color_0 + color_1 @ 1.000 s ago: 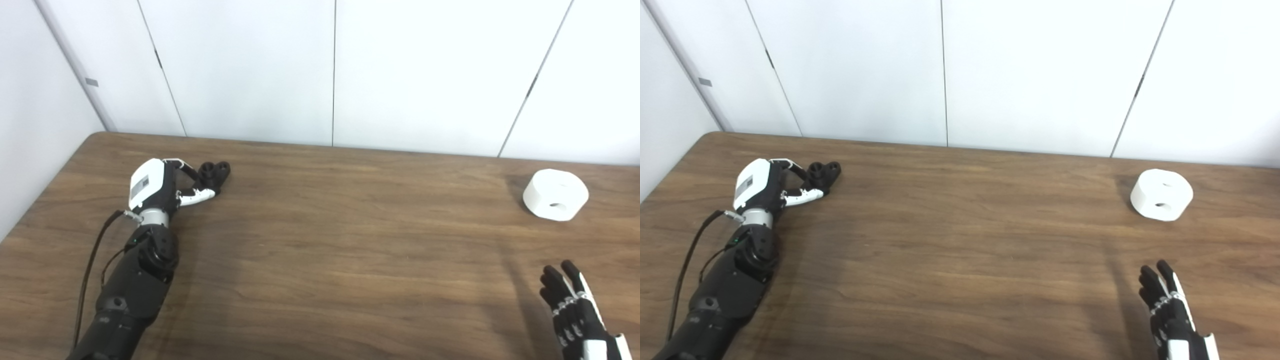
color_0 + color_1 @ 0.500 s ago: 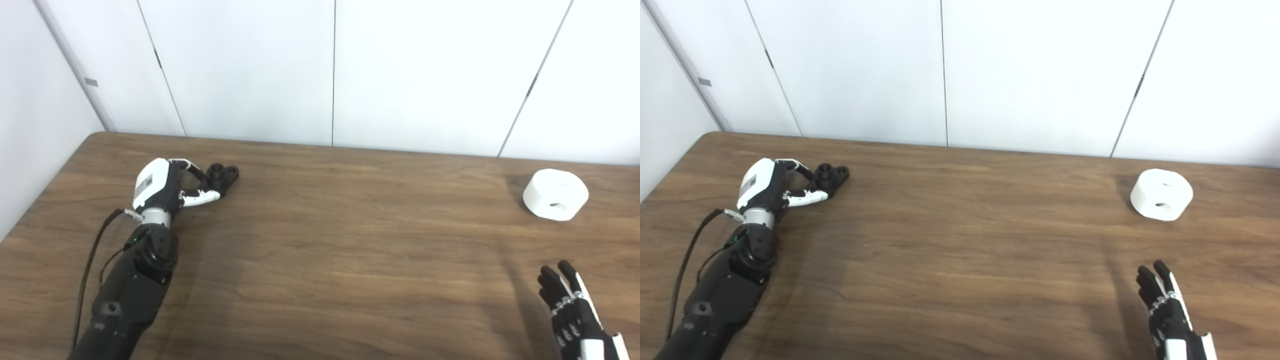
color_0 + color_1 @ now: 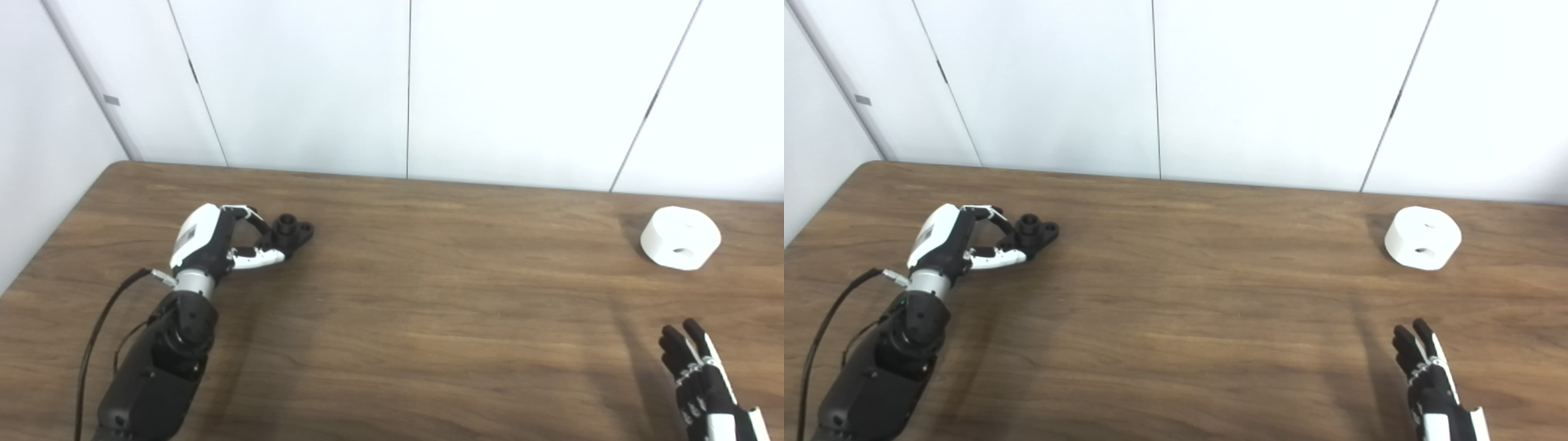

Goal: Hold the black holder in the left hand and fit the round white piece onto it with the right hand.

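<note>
The left hand (image 3: 228,246) grips the black holder (image 3: 293,231) — moving it along at table level; the right hand (image 3: 704,383), fingers spread and empty, waits near the round white piece (image 3: 680,237).

Black holder (image 3: 293,229); white round piece (image 3: 680,237); brown wood-grain table (image 3: 429,318).

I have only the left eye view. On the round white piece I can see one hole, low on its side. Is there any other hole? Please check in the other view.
Observer: Yes. In the right eye view the round white piece shows a second small hole on its top face.
Operator: Thank you. My picture's right edge is close to the right hand. Does it hold something?
Observer: No. The right eye view shows the right hand well clear of that edge, with bare table on both sides. Its fingers are apart and it holds nothing.
</note>
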Robot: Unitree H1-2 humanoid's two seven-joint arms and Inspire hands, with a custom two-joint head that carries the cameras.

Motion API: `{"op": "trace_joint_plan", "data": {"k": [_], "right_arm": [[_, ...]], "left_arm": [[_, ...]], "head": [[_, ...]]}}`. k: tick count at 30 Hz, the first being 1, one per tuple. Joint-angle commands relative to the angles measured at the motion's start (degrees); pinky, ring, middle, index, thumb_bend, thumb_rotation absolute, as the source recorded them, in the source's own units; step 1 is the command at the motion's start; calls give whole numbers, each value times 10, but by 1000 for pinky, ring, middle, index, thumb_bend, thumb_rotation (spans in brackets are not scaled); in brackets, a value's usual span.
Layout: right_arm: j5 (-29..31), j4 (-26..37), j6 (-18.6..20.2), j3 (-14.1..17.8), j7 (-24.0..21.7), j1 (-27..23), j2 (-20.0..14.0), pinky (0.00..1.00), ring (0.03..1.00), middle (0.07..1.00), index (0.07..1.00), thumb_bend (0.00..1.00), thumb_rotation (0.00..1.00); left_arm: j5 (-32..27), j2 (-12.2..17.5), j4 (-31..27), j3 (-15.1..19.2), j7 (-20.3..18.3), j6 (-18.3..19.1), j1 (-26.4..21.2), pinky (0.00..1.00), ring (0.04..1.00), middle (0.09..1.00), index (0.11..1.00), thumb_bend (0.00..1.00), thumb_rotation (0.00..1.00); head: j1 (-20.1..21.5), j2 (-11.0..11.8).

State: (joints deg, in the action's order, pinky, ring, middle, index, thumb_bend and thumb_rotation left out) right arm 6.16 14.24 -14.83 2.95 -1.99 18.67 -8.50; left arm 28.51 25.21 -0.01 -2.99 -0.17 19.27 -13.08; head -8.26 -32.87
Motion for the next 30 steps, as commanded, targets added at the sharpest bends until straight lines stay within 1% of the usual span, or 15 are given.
{"op": "trace_joint_plan", "data": {"k": [1,4,5,10,13,16,18,20,22,24,26,27,28,29,30], "right_arm": [[0,-8,6,-12,4,1,31,956,930,918,966,526,979],[0,-5,7,-11,4,1,30,947,923,915,966,527,973],[-1,-3,8,-11,4,1,30,946,922,914,965,528,973],[2,4,14,-10,3,2,27,961,923,911,956,532,968],[2,13,22,-9,7,2,29,949,916,906,952,537,952],[0,16,18,-9,6,2,27,947,913,906,952,541,945],[-4,17,14,-9,6,2,25,948,908,908,953,526,954],[-7,22,18,-9,7,2,25,942,910,908,954,525,955],[-7,27,22,-10,8,3,26,929,911,908,954,527,946],[-6,28,18,-11,6,3,24,934,915,911,958,512,946],[-6,31,20,-11,6,4,23,942,921,916,959,506,944],[-6,33,22,-11,6,4,23,943,921,915,958,509,941],[-6,35,23,-11,7,4,23,938,913,912,957,506,940],[-6,36,24,-12,6,4,23,936,910,910,957,505,940],[-7,39,26,-13,6,4,22,924,904,907,956,500,944]], "left_arm": [[13,3,-35,-4,1,-7,-2,890,933,825,491,510,46],[20,-4,-63,-15,-3,-12,18,868,928,828,490,511,48],[20,-8,-73,-17,-4,-13,25,870,929,829,490,511,49],[15,-26,-106,-27,-3,-34,55,869,922,822,490,510,49],[23,-34,-128,-39,-5,-44,74,852,913,813,490,511,49],[33,-39,-151,-53,-11,-53,95,913,917,816,490,512,47],[33,-43,-164,-59,-16,-60,111,925,911,817,489,512,47],[31,-50,-177,-64,-23,-63,128,938,912,821,489,512,46],[33,-55,-188,-67,-33,-61,139,934,923,826,489,512,46],[41,-59,-201,-77,-39,-70,154,902,925,824,488,512,45],[47,-64,-215,-87,-42,-81,168,900,927,823,488,513,44],[46,-67,-219,-90,-41,-91,174,916,927,824,488,513,44],[46,-69,-221,-92,-41,-97,177,966,931,827,488,513,42],[46,-72,-222,-96,-41,-105,180,983,933,828,488,513,41],[48,-75,-225,-99,-41,-109,183,991,935,831,487,514,41]], "head": [[1,-2],[1,-2],[4,-6],[4,-10],[8,-18],[12,-23],[14,-27],[18,-33],[24,-39],[30,-45],[34,-48],[38,-53],[41,-57],[41,-57],[46,-64]]}}
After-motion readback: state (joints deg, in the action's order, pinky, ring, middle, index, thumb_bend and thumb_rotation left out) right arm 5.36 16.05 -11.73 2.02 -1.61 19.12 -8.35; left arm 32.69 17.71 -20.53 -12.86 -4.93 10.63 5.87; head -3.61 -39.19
